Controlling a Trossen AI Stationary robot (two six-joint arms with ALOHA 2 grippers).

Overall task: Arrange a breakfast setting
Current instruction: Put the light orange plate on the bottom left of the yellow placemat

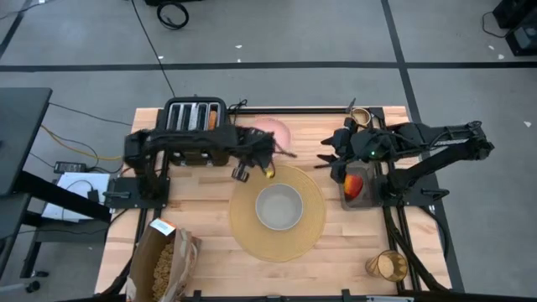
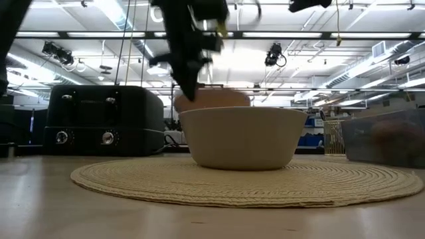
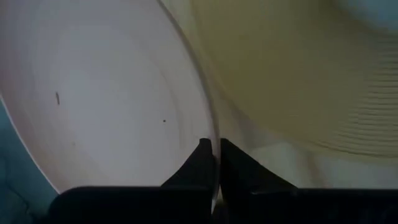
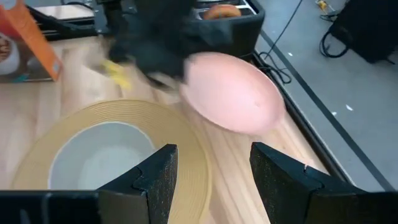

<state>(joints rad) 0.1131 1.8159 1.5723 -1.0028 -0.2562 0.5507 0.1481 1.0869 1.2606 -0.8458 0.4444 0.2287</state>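
left wrist view: my left gripper (image 3: 212,149) pinches the plate (image 3: 106,93) rim, lifted behind the mat (image 1: 278,210).
i'd carry it level, clear of the bowl (image 1: 278,207); right gripper (image 4: 212,167) spread, waiting.

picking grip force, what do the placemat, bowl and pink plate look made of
Placemat: woven straw or similar fibre, matte tan, with coiled ridges visible. Bowl: probably glazed ceramic, smooth off-white, thick-walled. Pink plate, pinched at its rim by the left gripper: smooth with a soft sheen, ceramic or melamine; can't tell which.
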